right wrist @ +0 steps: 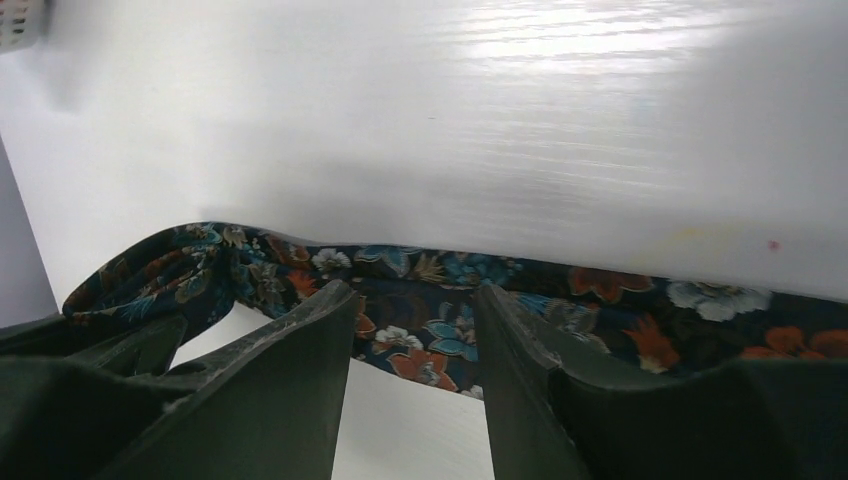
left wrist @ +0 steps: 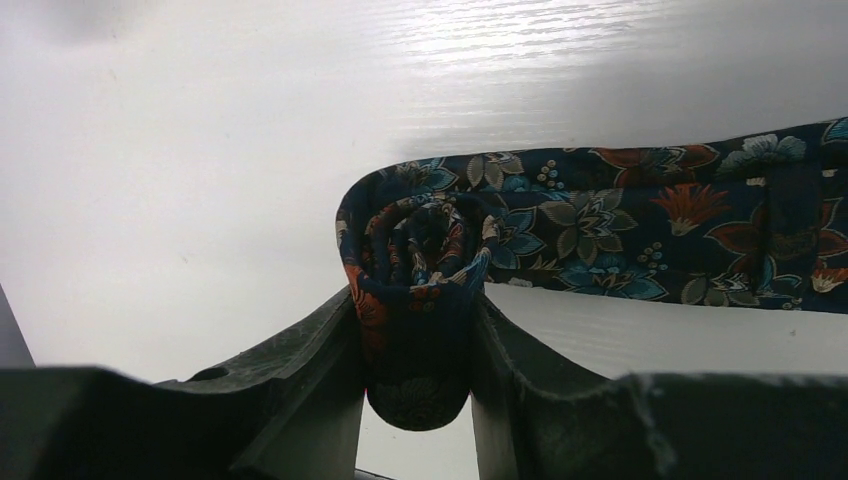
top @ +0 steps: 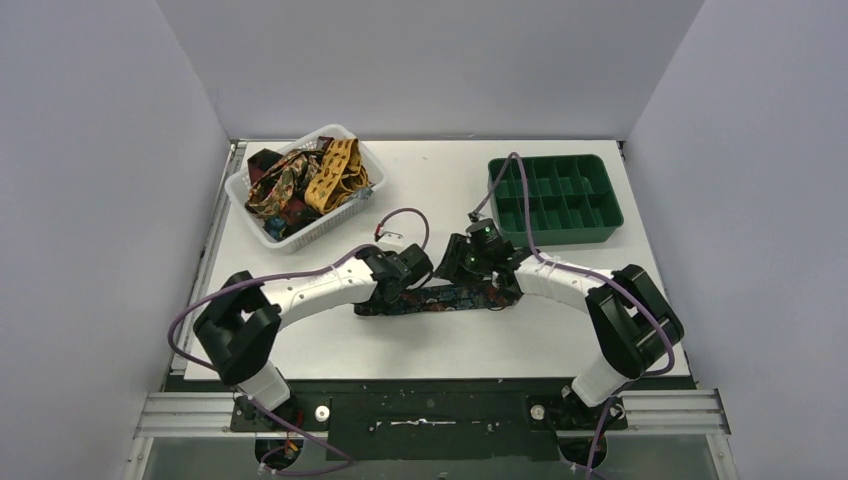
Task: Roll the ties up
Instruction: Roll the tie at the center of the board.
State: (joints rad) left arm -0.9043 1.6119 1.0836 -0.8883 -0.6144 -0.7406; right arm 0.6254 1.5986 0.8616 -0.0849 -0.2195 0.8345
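Floral tie [top: 440, 298]: dark printed fabric strip, flat at centre frame, one end tightly coiled and pinched in left gripper [left wrist: 415, 295]. Right gripper [right wrist: 412, 298]: fingers narrowly parted over strip. White basket [top: 237, 188] of ties, upper left; green divided tray [top: 555, 238], upper right.

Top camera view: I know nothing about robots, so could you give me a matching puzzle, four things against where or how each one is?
Things:
1. floral tie
2. white basket
3. green tray
4. left jaws

Places or states:
a. far right, split into compartments
b. far left, holding a heap of ties
c. closed on the tie's rolled end
d. stretched across the middle, one end rolled

Pairs: 1-d, 2-b, 3-a, 4-c
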